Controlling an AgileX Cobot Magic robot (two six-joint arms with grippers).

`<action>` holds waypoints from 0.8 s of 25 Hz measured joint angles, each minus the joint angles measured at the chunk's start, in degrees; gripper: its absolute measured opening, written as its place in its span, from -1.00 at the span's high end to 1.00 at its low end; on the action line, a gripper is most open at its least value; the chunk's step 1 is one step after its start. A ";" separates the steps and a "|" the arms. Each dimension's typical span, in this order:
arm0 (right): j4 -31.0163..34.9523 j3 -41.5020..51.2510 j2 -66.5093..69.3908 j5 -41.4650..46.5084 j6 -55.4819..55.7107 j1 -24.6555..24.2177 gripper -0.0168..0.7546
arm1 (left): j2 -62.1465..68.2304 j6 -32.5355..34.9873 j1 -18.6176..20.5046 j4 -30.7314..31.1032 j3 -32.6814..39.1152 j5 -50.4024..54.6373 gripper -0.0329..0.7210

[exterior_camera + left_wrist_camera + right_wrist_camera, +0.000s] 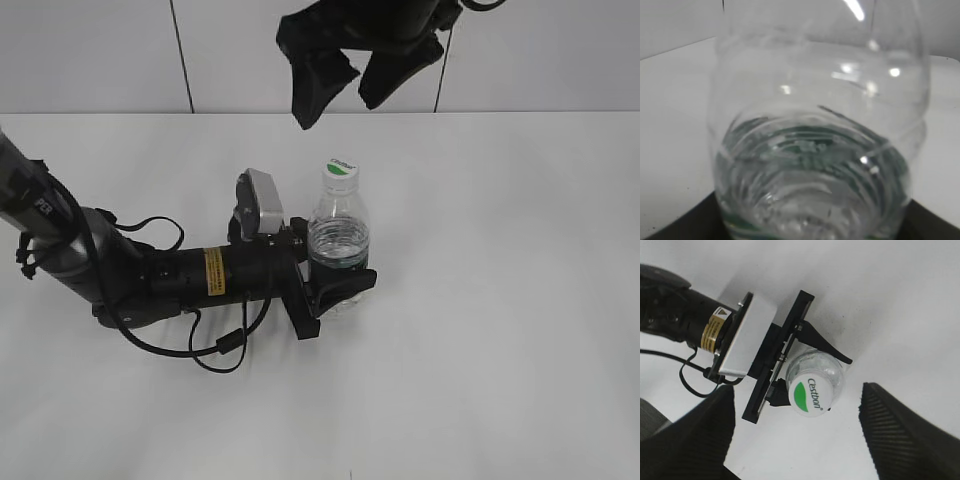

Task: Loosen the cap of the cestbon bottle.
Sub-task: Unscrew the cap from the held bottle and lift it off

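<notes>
The cestbon bottle (339,235) stands upright on the white table, clear, with a green label low on its body. Its white cap (340,172) with a green patch sits on the neck. My left gripper (335,283) is shut on the bottle's lower body; the bottle (815,135) fills the left wrist view and hides the jaws. My right gripper (345,85) is open and hangs high above the cap, not touching it. In the right wrist view the cap (808,395) shows from above between the open fingers (795,435), with the bottle (830,371) below it.
The left arm (150,270) lies low across the table from the left, with a loose black cable (215,350) beside it. The white table (500,330) spreads on all sides. A tiled wall (100,50) stands behind.
</notes>
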 joint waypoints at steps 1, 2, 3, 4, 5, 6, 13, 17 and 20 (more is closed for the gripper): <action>-0.63 0.00 0.00 0.00 3.63 0.00 -0.57 | 0.00 0.00 0.00 0.00 0.00 0.00 -0.16; -1.49 0.00 0.00 -0.05 6.63 0.00 -0.57 | 0.00 0.00 0.00 0.00 0.00 -0.05 -0.16; -2.42 0.00 0.00 -0.05 8.89 0.00 -0.57 | 0.00 0.00 0.00 0.00 0.00 -0.05 -0.16; -3.13 0.00 0.00 -0.05 10.75 0.00 -0.57 | 0.00 0.00 0.00 0.00 0.00 -0.05 -0.16; -3.38 0.00 0.00 -0.05 11.97 0.00 -0.57 | 0.00 0.00 0.00 0.00 0.00 -0.05 -0.16; -3.58 0.00 0.00 -0.05 13.01 0.00 -0.57 | 0.00 0.00 0.00 0.00 0.00 -0.05 -0.16; -3.72 0.00 1.00 -0.05 14.46 0.00 -0.57 | 0.00 0.00 0.00 0.00 0.00 -0.05 -0.16; -3.19 0.71 2.87 -0.06 14.47 0.00 -0.57 | 0.00 0.00 0.00 0.00 0.00 -0.05 -0.16; -3.08 2.34 2.97 -0.06 13.14 0.00 -0.57 | 0.00 0.00 0.00 0.00 0.00 -0.05 -0.16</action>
